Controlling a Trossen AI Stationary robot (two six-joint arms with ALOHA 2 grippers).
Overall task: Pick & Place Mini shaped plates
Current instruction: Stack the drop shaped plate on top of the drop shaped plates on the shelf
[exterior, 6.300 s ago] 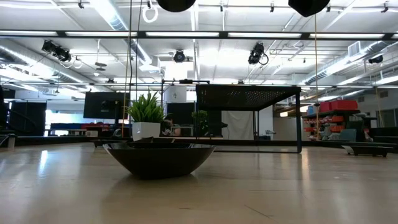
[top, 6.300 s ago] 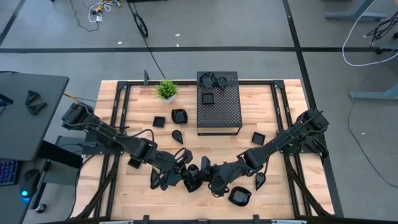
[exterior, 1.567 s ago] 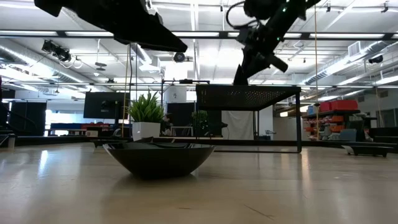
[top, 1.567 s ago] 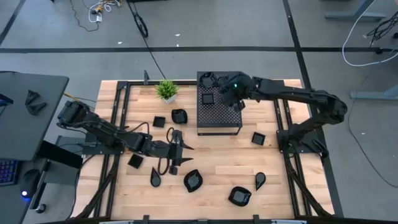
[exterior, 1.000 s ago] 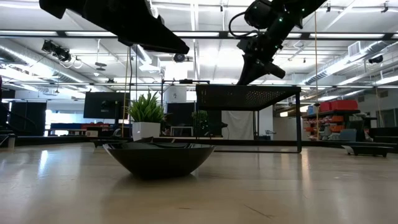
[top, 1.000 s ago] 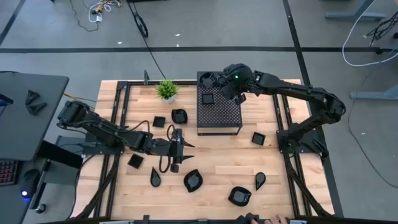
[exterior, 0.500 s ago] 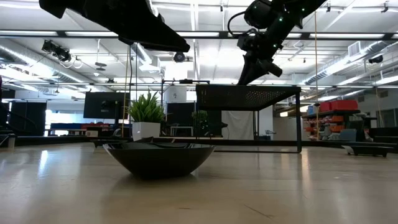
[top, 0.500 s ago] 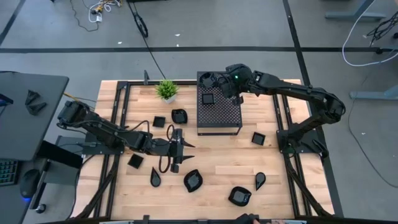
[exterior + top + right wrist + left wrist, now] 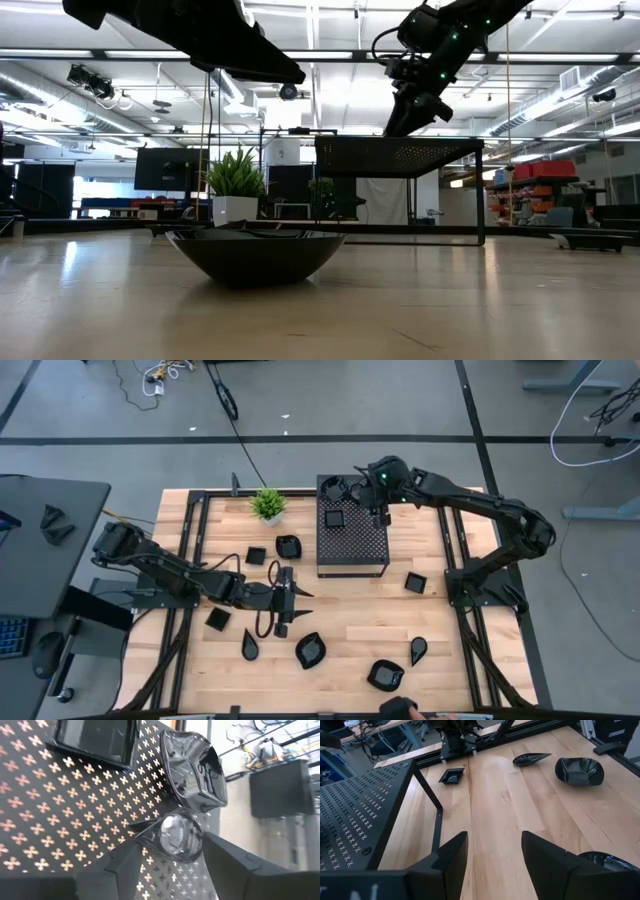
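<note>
My right gripper (image 9: 172,862) hangs over the far end of the black perforated box (image 9: 352,535). It is open, with a finger on either side of a glossy teardrop plate (image 9: 172,837) that lies on the box top. A rounded plate (image 9: 192,770) and a square one (image 9: 95,737) rest on the box just beyond. My left gripper (image 9: 492,852) hovers open above bare wood left of the table's middle (image 9: 285,600), holding nothing. Several more mini plates lie on the table, such as a leaf-shaped one (image 9: 311,650) and a square one (image 9: 414,582).
A small potted plant (image 9: 267,505) stands left of the box at the far edge. Loose plates are scattered left of the box and along the near half (image 9: 385,676). A person's hand (image 9: 400,708) shows at the near edge. A dark bowl-like plate (image 9: 256,255) fills the low view's foreground.
My right gripper has moved from the near middle of the table to over the box's far end. The person's hand has come into view at the near edge.
</note>
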